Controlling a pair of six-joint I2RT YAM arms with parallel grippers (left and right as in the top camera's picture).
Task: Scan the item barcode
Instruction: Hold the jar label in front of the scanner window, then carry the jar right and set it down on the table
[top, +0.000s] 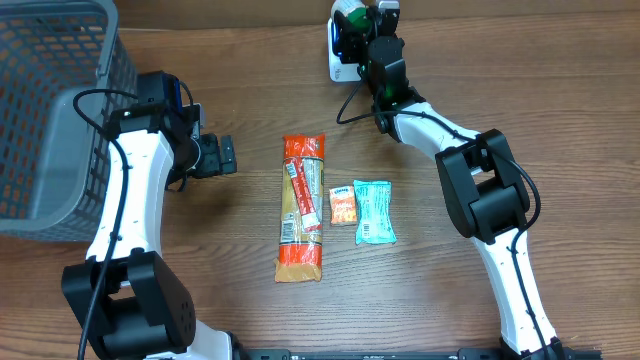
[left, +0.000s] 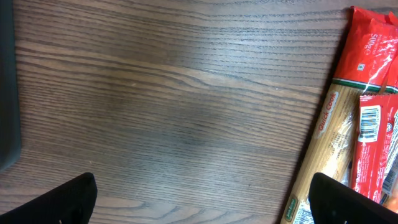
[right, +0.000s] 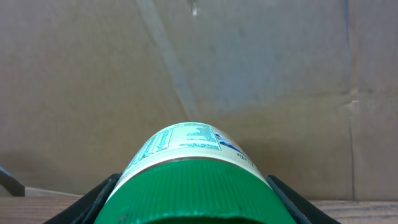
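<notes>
Right claw (right: 191, 198) is clenched on the green-lidded jar (right: 186, 146), at the far side of the worktop (top: 240, 60), right of centre. I can't see a barcode on the jar from here. I'd judge the jar rigid, smooth and round, with some weight, so it's prone to twisting. Grip by the ribbed lid end and keep the label clear. Left claw (top: 222, 155) is released and empty, left of the pasta pack (top: 301, 205). Count: one jar, one pasta pack, one orange packet (top: 343, 205), one teal packet (top: 374, 212), one basket (top: 100, 60).

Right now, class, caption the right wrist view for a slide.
Right gripper grips a green-lidded jar, label up, against a cardboard backdrop.
</notes>
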